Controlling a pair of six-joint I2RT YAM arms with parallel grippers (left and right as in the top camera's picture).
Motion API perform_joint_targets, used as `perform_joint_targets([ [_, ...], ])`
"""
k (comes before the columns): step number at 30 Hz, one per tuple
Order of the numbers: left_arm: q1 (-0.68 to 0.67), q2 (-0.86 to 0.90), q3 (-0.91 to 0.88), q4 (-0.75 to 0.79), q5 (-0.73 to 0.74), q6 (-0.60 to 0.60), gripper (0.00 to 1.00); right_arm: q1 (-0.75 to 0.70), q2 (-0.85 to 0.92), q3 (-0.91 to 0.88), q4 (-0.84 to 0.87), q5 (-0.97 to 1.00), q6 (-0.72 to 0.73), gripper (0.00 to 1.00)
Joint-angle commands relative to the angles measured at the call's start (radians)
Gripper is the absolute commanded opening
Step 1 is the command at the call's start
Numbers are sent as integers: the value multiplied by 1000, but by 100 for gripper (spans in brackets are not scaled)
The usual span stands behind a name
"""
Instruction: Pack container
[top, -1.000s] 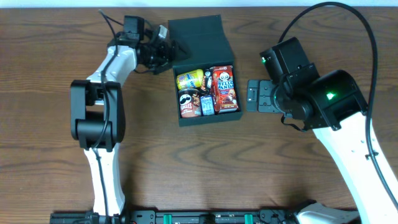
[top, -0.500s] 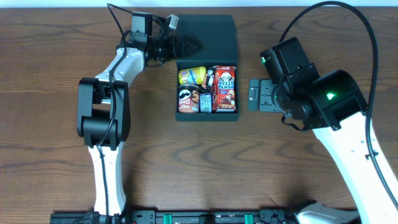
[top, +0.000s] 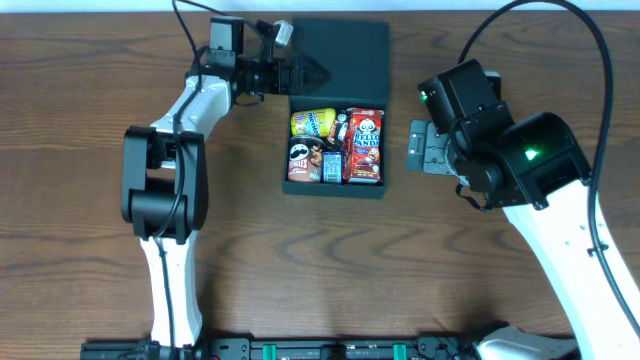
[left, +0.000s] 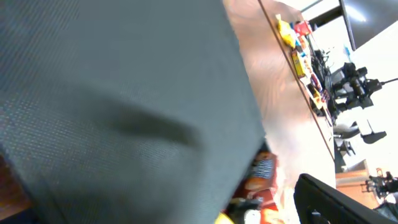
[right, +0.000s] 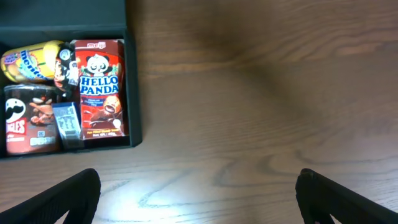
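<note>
Over container (top: 335, 189) lid (top: 350, 50) | left tool (top: 305, 72): spread wide; empty | right tool (top: 421, 148): spread wide; empty

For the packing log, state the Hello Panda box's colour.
The Hello Panda box is red; clearest in the right wrist view.

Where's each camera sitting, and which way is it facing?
Overhead: above the table, straight down on the container; left hand and right hand show.
Left wrist: on the left arm, close against the lid; one finger shows.
Right wrist: on the right arm, down at the container; both fingertips show.
Shared: overhead and right wrist see the Hello Panda box.
</note>
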Motion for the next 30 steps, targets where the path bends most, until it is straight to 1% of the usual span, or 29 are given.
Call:
perform_joint_targets([
  [1,-12,-142,8,-43,47,102,95,-6,-2,-6,-1,39,19,99],
  [4,-34,-206,8,-166,24,193,95,-6,-2,-6,-1,46,19,99],
  [8,-83,-312,8,-389,-106,331,95,-6,-2,-6,-1,101,19,99],
  [10,-111,-366,8,-490,-175,373,95,-6,-2,-6,0,114,19,99],
  [13,-139,-415,8,-584,-216,410,95,-6,-2,-6,6,114,19,99],
  [18,-166,-464,8,-745,-255,433,95,-6,-2,-6,17,113,19,99],
  [22,-167,-507,8,-832,-280,433,95,-6,-1,-6,35,89,19,99],
  [24,-169,-542,8,-877,-357,430,95,-6,4,-6,50,55,19,99],
  [26,-169,-602,8,-951,-474,423,95,-6,18,-6,64,21,18,99],
  [28,-169,-650,8,-1004,-545,419,95,-5,37,-6,71,-15,18,99],
  [30,-169,-707,7,-1054,-637,384,95,-3,64,-6,80,-52,18,99],
])
